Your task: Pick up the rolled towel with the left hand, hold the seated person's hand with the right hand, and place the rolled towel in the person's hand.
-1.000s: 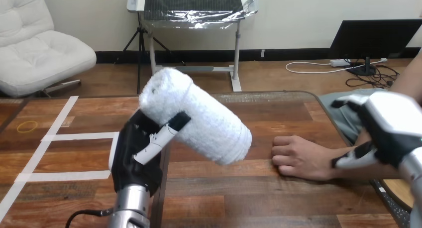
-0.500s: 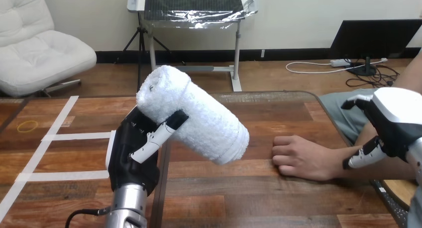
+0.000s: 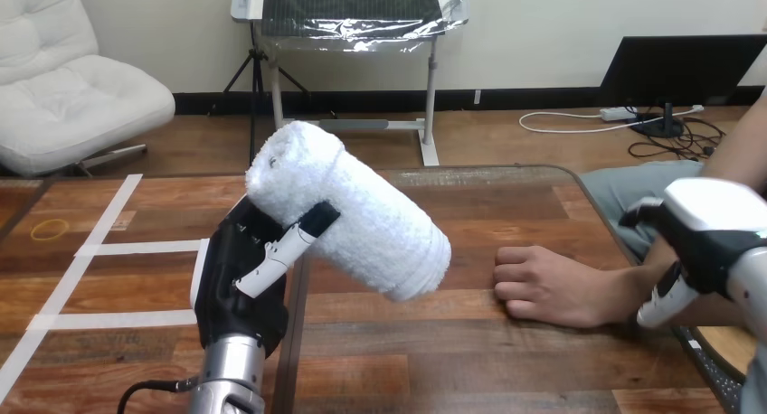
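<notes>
**Towel up in left hand, right hand at the person's wrist**

Left hand (image 3: 242,283) is at the bench's near-left, arm coming up from the bottom edge. It is clamped round the towel (image 3: 357,211): thumb (image 3: 288,249) lies across the roll's near side, the rest of the hand under and behind it. The towel is clear of the bench (image 3: 452,360) and tilted, one end high at upper left, the other low at right and aimed toward the person's hand (image 3: 543,286). Towel and person's hand are apart, with a strip of bare wood between them.

The person's hand rests on the bench close to the right edge, fingers curled in, knuckles facing the towel. The forearm runs off over that right edge.

Right hand (image 3: 701,238) sits at the view's right edge, over the person's wrist (image 3: 624,292) and beyond the bench's right edge. Can't tell whether it grips the wrist or just hangs over it.

Open room: the near-middle of the bench is bare, and so is the far strip up to the rounded far-right corner. White tape (image 3: 108,248) lines mark the left part, and a yellow band (image 3: 48,229) lies near the left edge, well apart from both hands.
</notes>
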You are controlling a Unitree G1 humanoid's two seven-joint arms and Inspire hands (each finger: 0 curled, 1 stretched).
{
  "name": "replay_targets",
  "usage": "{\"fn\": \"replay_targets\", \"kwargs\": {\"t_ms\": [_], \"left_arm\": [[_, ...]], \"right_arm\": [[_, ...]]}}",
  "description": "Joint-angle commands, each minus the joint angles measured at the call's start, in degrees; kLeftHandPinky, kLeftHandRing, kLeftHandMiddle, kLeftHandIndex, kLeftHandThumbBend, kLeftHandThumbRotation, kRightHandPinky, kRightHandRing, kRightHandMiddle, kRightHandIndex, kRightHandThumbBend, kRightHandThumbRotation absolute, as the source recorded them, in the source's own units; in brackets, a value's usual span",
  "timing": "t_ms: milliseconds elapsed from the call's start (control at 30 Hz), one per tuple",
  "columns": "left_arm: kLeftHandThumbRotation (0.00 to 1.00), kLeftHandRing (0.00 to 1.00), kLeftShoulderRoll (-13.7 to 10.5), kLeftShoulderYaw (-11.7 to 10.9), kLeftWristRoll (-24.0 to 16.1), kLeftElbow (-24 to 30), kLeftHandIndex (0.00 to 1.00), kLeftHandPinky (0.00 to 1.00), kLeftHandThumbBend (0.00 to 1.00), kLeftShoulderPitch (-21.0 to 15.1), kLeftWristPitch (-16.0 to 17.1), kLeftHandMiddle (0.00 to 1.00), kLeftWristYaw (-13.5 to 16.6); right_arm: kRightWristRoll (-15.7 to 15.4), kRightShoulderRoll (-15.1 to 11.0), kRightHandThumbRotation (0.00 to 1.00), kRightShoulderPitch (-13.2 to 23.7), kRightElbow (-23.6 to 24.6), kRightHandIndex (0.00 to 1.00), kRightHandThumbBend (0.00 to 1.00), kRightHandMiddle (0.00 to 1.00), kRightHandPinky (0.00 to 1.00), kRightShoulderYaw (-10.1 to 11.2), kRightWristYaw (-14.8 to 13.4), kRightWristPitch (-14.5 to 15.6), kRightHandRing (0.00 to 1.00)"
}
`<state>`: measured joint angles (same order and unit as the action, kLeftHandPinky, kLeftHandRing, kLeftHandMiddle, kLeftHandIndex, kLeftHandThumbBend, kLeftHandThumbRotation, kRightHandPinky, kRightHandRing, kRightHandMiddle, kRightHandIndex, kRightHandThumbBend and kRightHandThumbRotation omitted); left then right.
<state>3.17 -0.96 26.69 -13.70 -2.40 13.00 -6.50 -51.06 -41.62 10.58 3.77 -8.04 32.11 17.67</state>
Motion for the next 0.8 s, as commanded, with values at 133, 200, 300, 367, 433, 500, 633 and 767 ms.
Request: {"fn": "replay_targets", "kwargs": {"t_ms": [133, 200, 300, 367, 433, 500, 633, 767], "left_arm": [[0.00, 0.41, 2.3, -0.6, -0.6, 3.6, 0.49, 0.39, 0.73, -3.1, 0.7, 0.46, -1.0], [0.00, 0.41, 2.2, -0.5, -0.9, 3.6, 0.49, 0.39, 0.73, -3.1, 0.7, 0.46, -0.9], [0.00, 0.41, 2.1, -0.6, -0.8, 3.7, 0.49, 0.39, 0.73, -3.0, 0.6, 0.46, -1.1], [0.00, 0.41, 2.1, -0.7, -0.6, 3.8, 0.49, 0.39, 0.72, -3.0, 0.5, 0.46, -1.2], [0.00, 0.41, 2.1, -0.8, -0.6, 3.9, 0.49, 0.39, 0.72, -2.9, 0.4, 0.46, -1.2], [0.00, 0.41, 2.0, -0.8, -0.4, 3.9, 0.49, 0.39, 0.72, -2.9, 0.3, 0.46, -1.3], [0.00, 0.41, 1.9, -1.0, 0.0, 4.0, 0.49, 0.39, 0.72, -2.8, 0.2, 0.46, -1.6], [0.00, 0.41, 1.7, -1.1, -0.1, 4.3, 0.49, 0.39, 0.73, -2.6, -0.1, 0.46, -1.6]], "right_arm": [[-2.3, -2.6, 0.00, 6.8, -2.5, 0.86, 0.82, 0.90, 0.84, -2.3, 3.4, -0.3, 0.91], [-2.5, -2.7, 0.00, 7.3, -3.3, 0.87, 0.82, 0.90, 0.85, -2.9, 4.0, -0.5, 0.91], [-2.3, -2.8, 0.00, 7.7, -4.3, 0.87, 0.82, 0.90, 0.85, -3.3, 4.0, -1.0, 0.91], [-2.3, -2.9, 0.00, 8.1, -5.2, 0.87, 0.82, 0.90, 0.86, -3.8, 4.2, -1.4, 0.91], [-2.4, -3.0, 0.00, 8.5, -5.9, 0.87, 0.82, 0.90, 0.86, -4.2, 4.6, -1.5, 0.91], [-2.7, -3.1, 0.00, 9.2, -6.9, 0.87, 0.81, 0.91, 0.87, -4.8, 5.2, -1.8, 0.91], [-3.5, -3.4, 0.00, 10.2, -8.5, 0.87, 0.81, 0.91, 0.88, -5.9, 6.1, -2.2, 0.92], [-4.3, -3.3, 0.00, 11.3, -10.7, 0.87, 0.80, 0.91, 0.88, -6.9, 6.3, -2.6, 0.92]]}}
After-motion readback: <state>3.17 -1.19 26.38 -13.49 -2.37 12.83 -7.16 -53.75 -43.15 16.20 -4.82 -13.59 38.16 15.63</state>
